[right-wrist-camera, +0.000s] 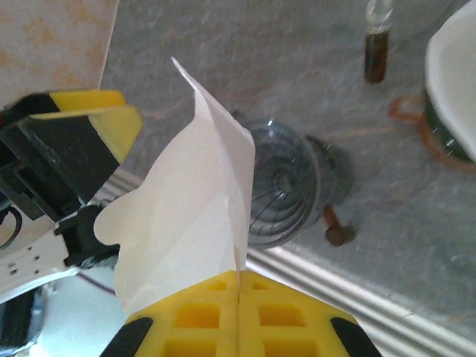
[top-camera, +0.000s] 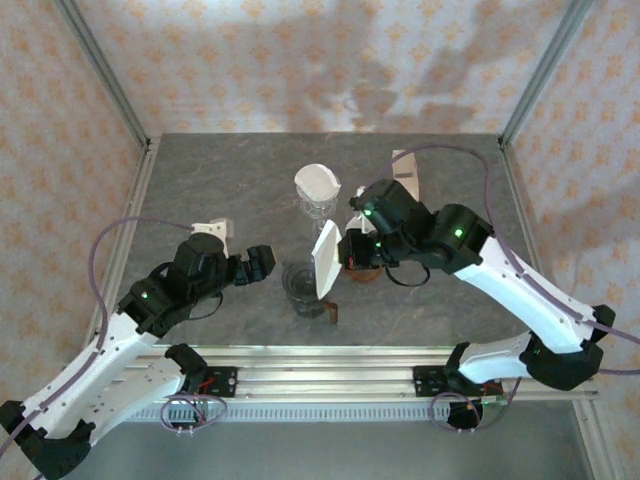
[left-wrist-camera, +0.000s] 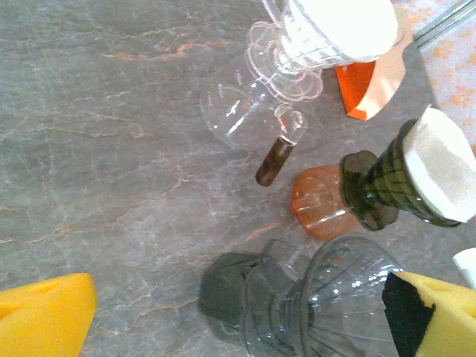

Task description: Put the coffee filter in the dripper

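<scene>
Above the grey surface [top-camera: 200, 180], the left jaws hover released at the clear dripper's [top-camera: 303, 285] nine o'clock, not touching it. The right jaws, clenched on the white filter [right-wrist-camera: 193, 216], hold it over the dripper's two o'clock rim for lowering. Whether paper touches rim is unclear.

Noted grey marbling with thin rust-coloured veins on the table [top-camera: 220, 180]. Recorded pale pink wallpaper with a repeating orange floral motif on the walls [top-camera: 300, 60]. Found plain white on the coffee filter [right-wrist-camera: 193, 216]; clear, with fine radial ribbing, on the dripper [right-wrist-camera: 286, 186]. Logged yellow foam on the left gripper's pads [left-wrist-camera: 44, 316], black on one inner edge; yellow likewise on the right gripper's pads [right-wrist-camera: 216, 316]. Observed white shells, black joints and small green lights on the left arm [top-camera: 100, 350] and right arm [top-camera: 520, 290]. Marked translucent orange on a pot, dark green with white lining on the dripper above it, brown on a short handle [left-wrist-camera: 274, 162], silver on the rail [top-camera: 320, 360].
</scene>
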You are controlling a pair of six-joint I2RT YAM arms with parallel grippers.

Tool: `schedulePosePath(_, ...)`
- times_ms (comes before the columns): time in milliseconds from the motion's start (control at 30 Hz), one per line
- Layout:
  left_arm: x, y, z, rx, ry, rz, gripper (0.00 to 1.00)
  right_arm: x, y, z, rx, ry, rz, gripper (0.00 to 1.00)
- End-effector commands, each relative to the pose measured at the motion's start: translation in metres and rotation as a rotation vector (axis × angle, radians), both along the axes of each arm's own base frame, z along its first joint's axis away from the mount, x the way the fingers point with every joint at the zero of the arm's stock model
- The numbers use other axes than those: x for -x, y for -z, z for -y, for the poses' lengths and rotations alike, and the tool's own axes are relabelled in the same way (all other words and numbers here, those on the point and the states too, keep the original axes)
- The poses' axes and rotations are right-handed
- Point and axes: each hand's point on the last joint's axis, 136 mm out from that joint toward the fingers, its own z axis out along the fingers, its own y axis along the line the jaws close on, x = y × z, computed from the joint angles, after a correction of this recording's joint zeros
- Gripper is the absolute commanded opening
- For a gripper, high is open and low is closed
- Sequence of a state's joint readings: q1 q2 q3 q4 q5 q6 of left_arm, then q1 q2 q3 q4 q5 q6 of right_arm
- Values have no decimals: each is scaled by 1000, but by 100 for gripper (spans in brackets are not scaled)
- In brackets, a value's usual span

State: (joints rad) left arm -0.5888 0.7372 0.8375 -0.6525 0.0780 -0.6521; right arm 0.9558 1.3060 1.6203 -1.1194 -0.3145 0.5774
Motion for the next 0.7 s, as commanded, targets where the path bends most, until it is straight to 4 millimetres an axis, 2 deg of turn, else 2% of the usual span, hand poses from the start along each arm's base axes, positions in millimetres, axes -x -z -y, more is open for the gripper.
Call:
schedulePosePath(0, 8, -7, 2, 3, 45, -14, 100, 16, 22, -6, 45, 20, -175, 0)
schedulePosePath(133, 10, -14, 9, 27, 79, -8, 100, 13, 38, -15, 86, 44, -244, 0)
schedulePosePath(233, 11, -18, 22, 66, 143, -4, 100, 4, 45, -17, 137, 76, -248, 0)
schedulePosePath(400, 12, -15, 40, 93, 221, -35, 100, -11, 51, -28, 182, 108, -253, 0)
schedulePosePath(500, 12, -14, 47, 116, 250, -46, 100, -16, 60, -28, 242, 116, -253, 0)
schedulePosePath(667, 10, -17, 50, 149, 248, -29, 100, -22, 77, -24, 332, 115, -256, 0)
